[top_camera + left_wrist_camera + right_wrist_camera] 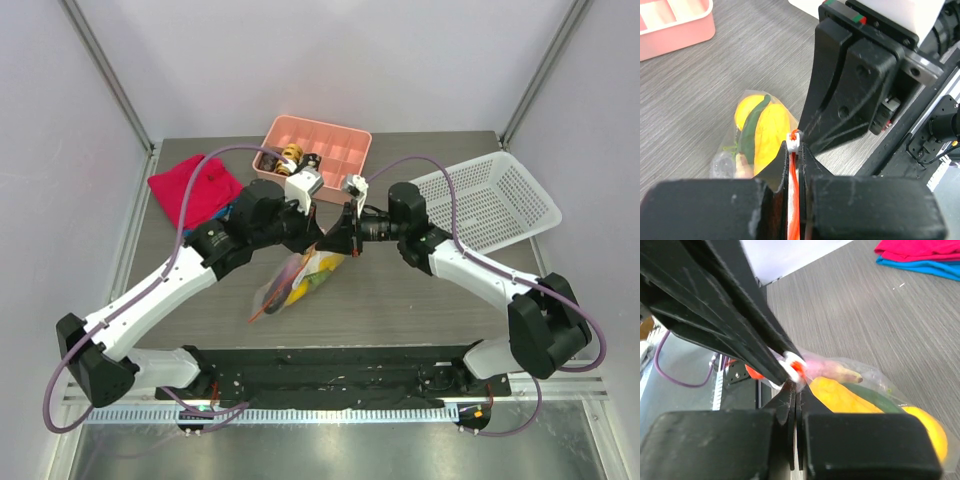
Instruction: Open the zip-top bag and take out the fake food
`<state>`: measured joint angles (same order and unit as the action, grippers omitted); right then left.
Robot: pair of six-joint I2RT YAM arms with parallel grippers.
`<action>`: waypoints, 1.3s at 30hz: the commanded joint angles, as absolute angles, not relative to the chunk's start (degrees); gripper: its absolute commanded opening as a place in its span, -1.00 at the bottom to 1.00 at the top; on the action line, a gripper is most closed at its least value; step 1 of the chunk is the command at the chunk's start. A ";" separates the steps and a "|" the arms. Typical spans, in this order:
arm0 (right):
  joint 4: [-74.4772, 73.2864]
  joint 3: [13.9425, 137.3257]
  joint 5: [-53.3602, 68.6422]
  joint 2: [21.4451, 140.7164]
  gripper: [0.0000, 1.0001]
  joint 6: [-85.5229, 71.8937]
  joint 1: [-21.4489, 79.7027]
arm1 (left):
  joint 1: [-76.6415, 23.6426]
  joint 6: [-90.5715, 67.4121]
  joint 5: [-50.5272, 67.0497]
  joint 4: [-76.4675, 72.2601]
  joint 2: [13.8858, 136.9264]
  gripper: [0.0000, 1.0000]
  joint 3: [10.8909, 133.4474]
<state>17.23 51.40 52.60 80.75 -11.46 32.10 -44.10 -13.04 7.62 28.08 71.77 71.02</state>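
Note:
The clear zip-top bag (pixel 290 285) hangs tilted between both grippers, its lower end near the table. Inside is the fake food: yellow pieces (pixel 767 132), a long green vegetable (pixel 751 131), a pinkish piece (pixel 832 371). My left gripper (pixel 796 150) is shut on the orange-red zipper strip (pixel 794 200), just below the white slider (pixel 794 142). My right gripper (pixel 795 390) is shut on the bag's top edge right beside the slider (pixel 795 365). The two grippers meet tip to tip in the top view, the left gripper (pixel 322 235) and the right gripper (pixel 347 242).
A pink compartment tray (pixel 330 135) stands at the back centre. A white mesh basket (pixel 495 200) is at the back right. A red cloth (pixel 195 188) over a blue one lies at the back left.

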 commanded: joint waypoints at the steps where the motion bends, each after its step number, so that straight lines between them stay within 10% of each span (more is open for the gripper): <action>1: 28.54 48.96 45.03 78.49 -0.98 -20.79 30.24 | -43.59 -13.00 7.65 28.47 67.94 -1.00 70.05; 33: 36.20 60.64 43.94 92.63 -0.98 -36.47 18.72 | -43.68 -38.15 6.50 39.38 37.44 -0.99 44.56; 39: 35.87 60.82 49.13 92.55 -0.98 -34.20 19.33 | -43.59 -32.88 1.33 38.85 42.16 0.33 55.26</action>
